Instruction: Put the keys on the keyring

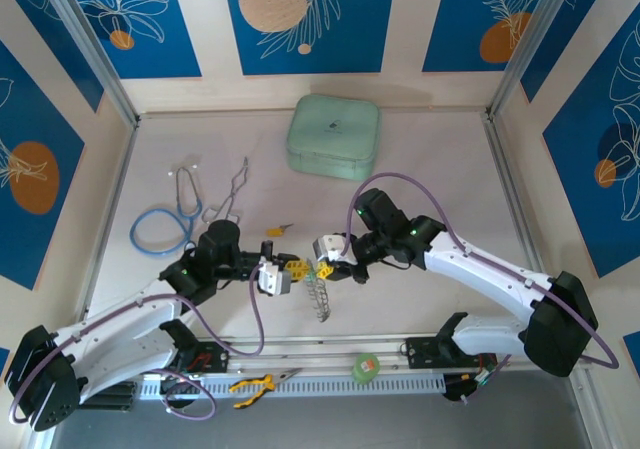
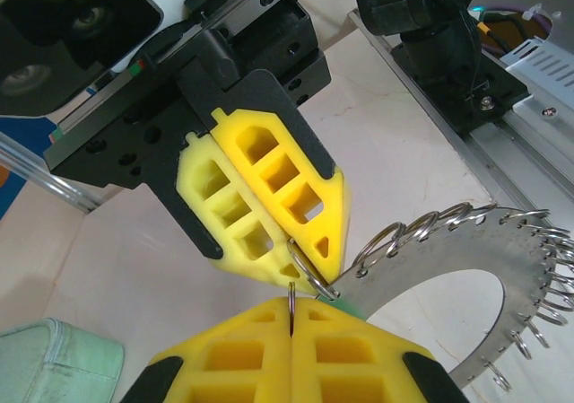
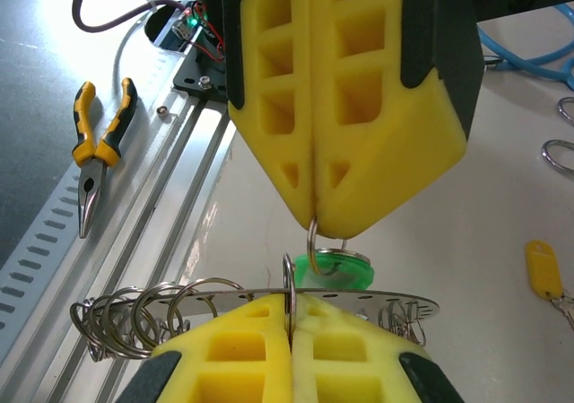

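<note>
My left claw [image 2: 291,306] is clenched on the wire loop of the green-headed key [image 3: 339,268], tip to tip with my right claw [image 3: 289,300], which pinches one loop of the keyring [image 2: 413,255] clear of the table [image 1: 440,169] so that, I judge, the two can thread together.
</note>
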